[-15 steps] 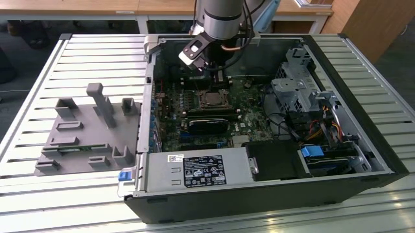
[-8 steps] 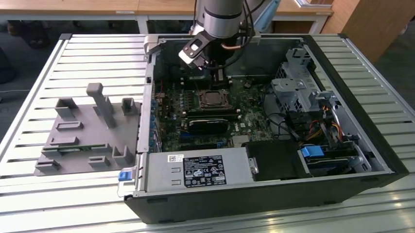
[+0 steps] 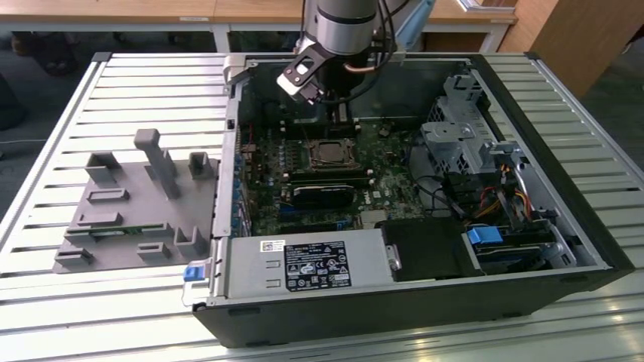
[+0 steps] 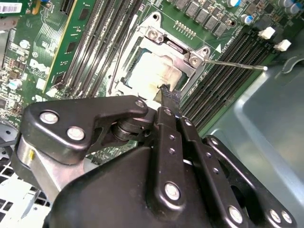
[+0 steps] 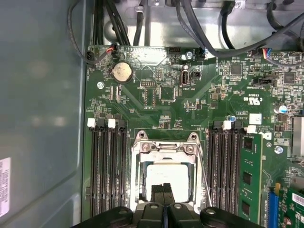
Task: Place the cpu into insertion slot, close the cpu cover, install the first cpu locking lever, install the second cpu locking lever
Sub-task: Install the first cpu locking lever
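In the exterior view, the arm (image 3: pixel 348 23) reaches down into the open computer case (image 3: pixel 403 320), which lies on its side so the green board faces up. The arm comes down just beside the insertion slot (image 3: pixel 330 153), the little square in the middle of the board. A grey holder (image 3: pixel 111 219) sits well apart on the table (image 3: pixel 151 83). In the second wrist view, the cpu (image 4: pixel 149 78) lies flat inside the slot, and the cpu cover (image 4: pixel 178 50) looks folded down around it, so the silver top shows through the big hole. That, I think, is what keeps the chip from sliding. The gripper (image 4: pixel 167 93) has its two black tips pressed together with nothing between them. I think they are together to make one thin point for poking or pushing, not for grabbing. A thin locking lever (image 4: pixel 237 64) sticks out to the side and does not look hooked down. In the first wrist view, the fingertips (image 5: pixel 159 192) sit over the near edge of the cpu (image 5: pixel 166 173), right by the frame. I cannot tell if they touch it. The lever (image 5: pixel 204 183) runs along one side of the slot, near the tips but apart from them.
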You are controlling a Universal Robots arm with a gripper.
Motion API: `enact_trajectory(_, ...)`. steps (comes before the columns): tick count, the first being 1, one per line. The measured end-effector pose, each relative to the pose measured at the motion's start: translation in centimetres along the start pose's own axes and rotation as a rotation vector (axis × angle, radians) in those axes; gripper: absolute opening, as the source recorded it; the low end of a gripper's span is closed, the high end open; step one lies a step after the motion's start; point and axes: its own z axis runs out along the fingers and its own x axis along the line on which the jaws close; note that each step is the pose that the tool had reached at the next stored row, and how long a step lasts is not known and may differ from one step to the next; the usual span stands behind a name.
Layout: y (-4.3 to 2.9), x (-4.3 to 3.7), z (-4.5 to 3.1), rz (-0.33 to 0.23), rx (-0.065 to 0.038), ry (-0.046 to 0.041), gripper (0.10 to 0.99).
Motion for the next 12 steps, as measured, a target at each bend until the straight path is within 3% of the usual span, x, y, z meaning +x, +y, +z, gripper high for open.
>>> enact_trajectory(9,0.01,0.03,-2.13,0.0,-0.002,0.0001,0.106)
enact_trajectory(12,-0.01,0.03,-2.27,-0.007,-0.005,0.0002,0.106)
